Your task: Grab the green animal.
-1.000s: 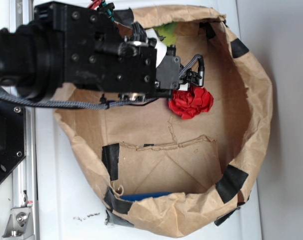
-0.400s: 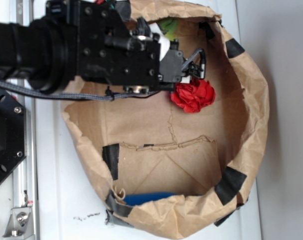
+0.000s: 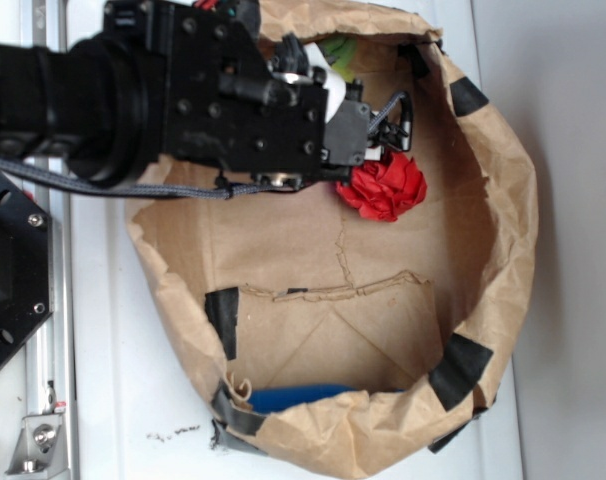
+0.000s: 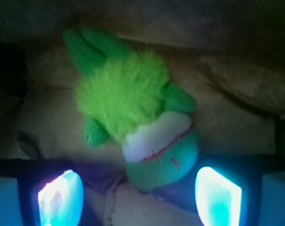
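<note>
Lying fuzzy lime green animal

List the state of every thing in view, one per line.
Lime-green plush animal: lying on the bag floor, ungrasped, head between the fingertips.
Red ruffled fabric ball: resting on the bag floor, beside the gripper.
Brown paper bag: open, rim crumpled, patched with black tape.
Gripper: open, fingers either side of the animal's head, apart from it.
</note>
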Available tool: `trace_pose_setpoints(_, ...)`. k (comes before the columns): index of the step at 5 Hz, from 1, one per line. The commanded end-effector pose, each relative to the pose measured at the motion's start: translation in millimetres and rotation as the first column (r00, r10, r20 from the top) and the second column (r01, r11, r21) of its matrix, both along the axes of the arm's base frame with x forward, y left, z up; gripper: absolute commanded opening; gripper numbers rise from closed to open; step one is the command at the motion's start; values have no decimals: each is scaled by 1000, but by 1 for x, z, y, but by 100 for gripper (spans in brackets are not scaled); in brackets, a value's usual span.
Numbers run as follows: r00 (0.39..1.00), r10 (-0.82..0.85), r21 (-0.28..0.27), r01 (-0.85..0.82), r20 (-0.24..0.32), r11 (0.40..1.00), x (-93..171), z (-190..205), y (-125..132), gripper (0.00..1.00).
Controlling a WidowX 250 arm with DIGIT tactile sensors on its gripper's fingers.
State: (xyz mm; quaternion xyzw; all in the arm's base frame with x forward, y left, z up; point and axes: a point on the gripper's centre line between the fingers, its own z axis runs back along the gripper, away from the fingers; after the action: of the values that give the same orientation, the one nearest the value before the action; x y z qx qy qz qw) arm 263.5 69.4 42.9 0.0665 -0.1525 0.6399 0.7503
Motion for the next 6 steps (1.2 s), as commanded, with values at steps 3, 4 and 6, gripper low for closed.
trace_pose_setpoints(3, 1000, 3, 89, -2, -20, 996, 0, -10, 27, 100)
trace_pose_setpoints(4, 1000, 11, 78, -10, -21, 997, 7, -15, 31, 100)
trace_pose_setpoints(6, 999, 31, 70, -29, -31, 997, 8, -19, 32, 0)
